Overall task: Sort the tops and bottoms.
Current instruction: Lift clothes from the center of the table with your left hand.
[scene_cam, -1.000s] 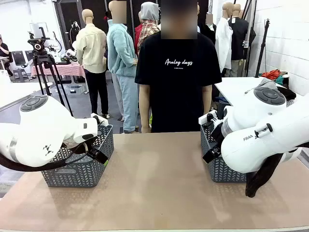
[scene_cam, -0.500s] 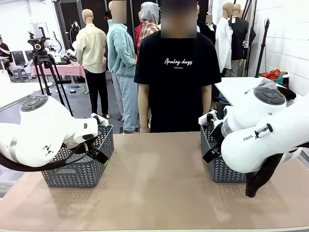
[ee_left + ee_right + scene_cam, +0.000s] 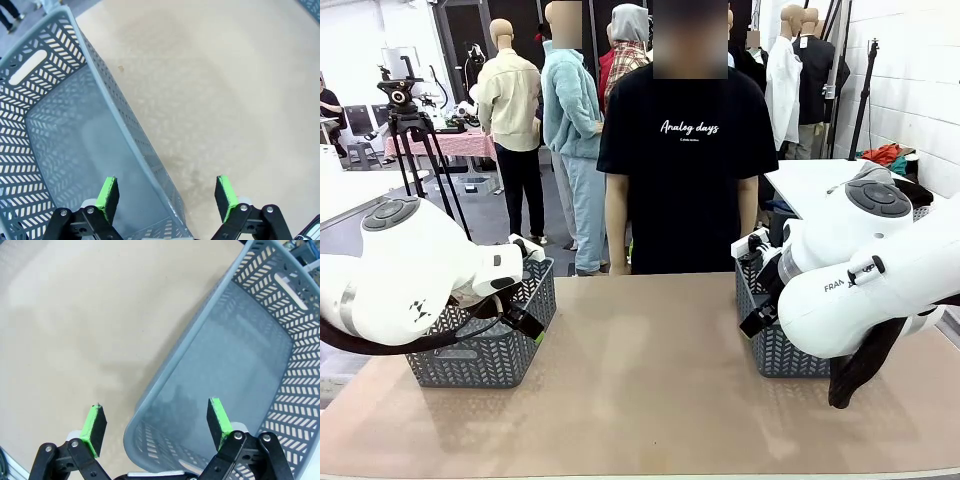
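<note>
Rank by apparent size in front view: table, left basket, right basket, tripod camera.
1. table
2. left basket, right basket: look alike, both partly covered; not ranked apart
3. tripod camera: smallest, but farthest from the lens

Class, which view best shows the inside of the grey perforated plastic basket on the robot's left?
Left wrist view, looking down onto the basket's floor. Front view shows its outer wall, partly behind the left arm.

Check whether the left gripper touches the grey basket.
Apart. Left wrist view: the rim of the grey basket passes between the pads of the left gripper, clear of both.
</note>
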Robot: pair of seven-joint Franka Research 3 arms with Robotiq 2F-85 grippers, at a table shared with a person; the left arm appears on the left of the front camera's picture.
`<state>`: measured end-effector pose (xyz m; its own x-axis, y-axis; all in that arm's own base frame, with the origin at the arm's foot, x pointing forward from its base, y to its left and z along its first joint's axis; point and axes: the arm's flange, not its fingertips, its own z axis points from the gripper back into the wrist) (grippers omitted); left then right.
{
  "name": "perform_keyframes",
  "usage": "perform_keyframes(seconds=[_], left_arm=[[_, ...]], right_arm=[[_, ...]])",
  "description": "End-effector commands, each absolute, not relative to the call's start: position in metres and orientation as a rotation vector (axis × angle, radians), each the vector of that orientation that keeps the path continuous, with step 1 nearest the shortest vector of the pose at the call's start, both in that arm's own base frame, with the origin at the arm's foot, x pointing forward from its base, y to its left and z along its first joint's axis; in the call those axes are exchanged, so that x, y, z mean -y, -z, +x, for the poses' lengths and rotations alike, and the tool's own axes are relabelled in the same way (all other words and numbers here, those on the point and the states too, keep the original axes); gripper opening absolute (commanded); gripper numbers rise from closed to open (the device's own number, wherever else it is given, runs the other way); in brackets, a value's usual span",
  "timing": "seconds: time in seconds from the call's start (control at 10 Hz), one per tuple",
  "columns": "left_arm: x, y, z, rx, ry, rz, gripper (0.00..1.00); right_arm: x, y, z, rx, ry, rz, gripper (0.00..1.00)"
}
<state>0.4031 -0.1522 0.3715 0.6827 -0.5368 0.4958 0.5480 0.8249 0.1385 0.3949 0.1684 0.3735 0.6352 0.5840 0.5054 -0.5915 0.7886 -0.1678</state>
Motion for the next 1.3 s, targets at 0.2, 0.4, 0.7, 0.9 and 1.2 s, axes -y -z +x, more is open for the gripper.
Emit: perform_keyframes(seconds=[0.2,0.4,0.7,0.9,1.2], left_arm=[[0.1512,-0.3715,0.4035,0.549,0.606,-0.022,1.00],[0.1512,-0.3715,0.4035,0.549,0.606,-0.022,1.00],[0.1512,-0.3715,0.4035,0.549,0.606,-0.022,1.00],[0.1512,-0.3715,0.4035,0.549,0.606,-0.022,1.00],[0.1512,-0.3715,0.4035,0.549,0.606,-0.022,1.00]], right_arm=[[-0.1682,-0.3735,0.3950,0.572,-0.669,0.015,1.00],[-0.1682,-0.3735,0.3950,0.572,-0.669,0.015,1.00],[-0.1682,-0.3735,0.3950,0.572,-0.669,0.015,1.00],[-0.1682,-0.3735,0.3950,0.572,-0.669,0.015,1.00],[-0.1682,-0.3735,0.3950,0.572,-0.669,0.015,1.00]])
